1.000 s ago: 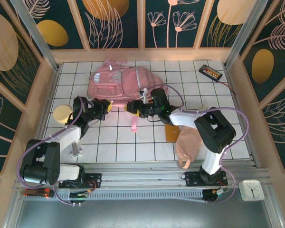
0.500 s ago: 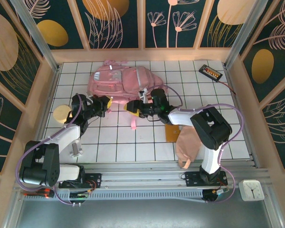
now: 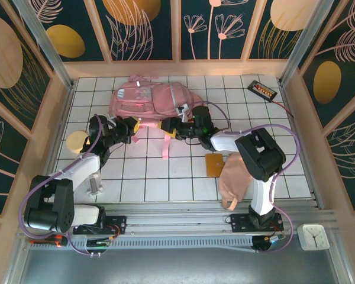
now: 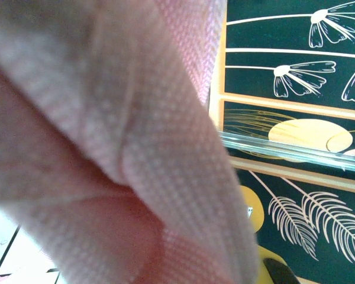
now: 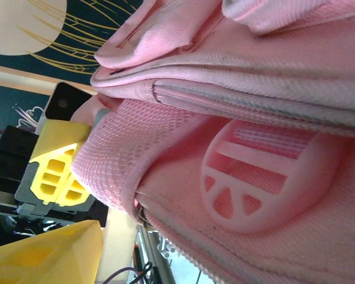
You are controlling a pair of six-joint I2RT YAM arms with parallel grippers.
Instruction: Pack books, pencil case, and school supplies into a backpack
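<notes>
Pink backpack (image 3: 151, 97) on white gridded table (image 3: 154, 177), floral walls (image 3: 231, 41).

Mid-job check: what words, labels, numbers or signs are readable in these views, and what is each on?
No text can be read anywhere.
On the black gadget: red marks, too small to read.
On the clock: dial figures, too small to read.
On the backpack, its round badge: bars and wedge shapes, no letters.
</notes>
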